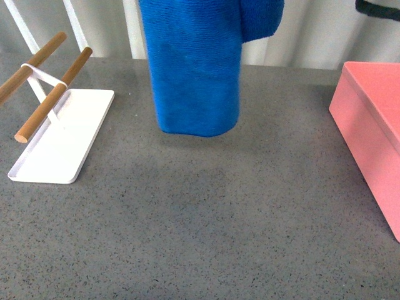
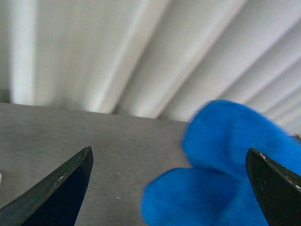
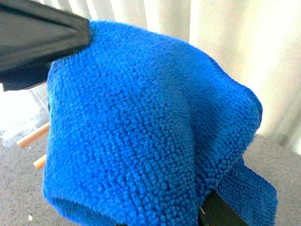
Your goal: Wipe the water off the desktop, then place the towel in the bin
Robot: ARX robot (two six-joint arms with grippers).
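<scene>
The right gripper (image 3: 146, 117) is clamped on the bright blue towel (image 1: 197, 69). The cloth bunches between its two dark fingers and hangs straight down below it, its lower edge seemingly clear of the speckled grey desktop (image 1: 206, 225). The left gripper (image 2: 168, 157) is spread wide and holds nothing (the towel shows blurred just ahead of it). The pink bin (image 1: 369, 119) sits lower, off to the hanging towel's right, apart from it.
</scene>
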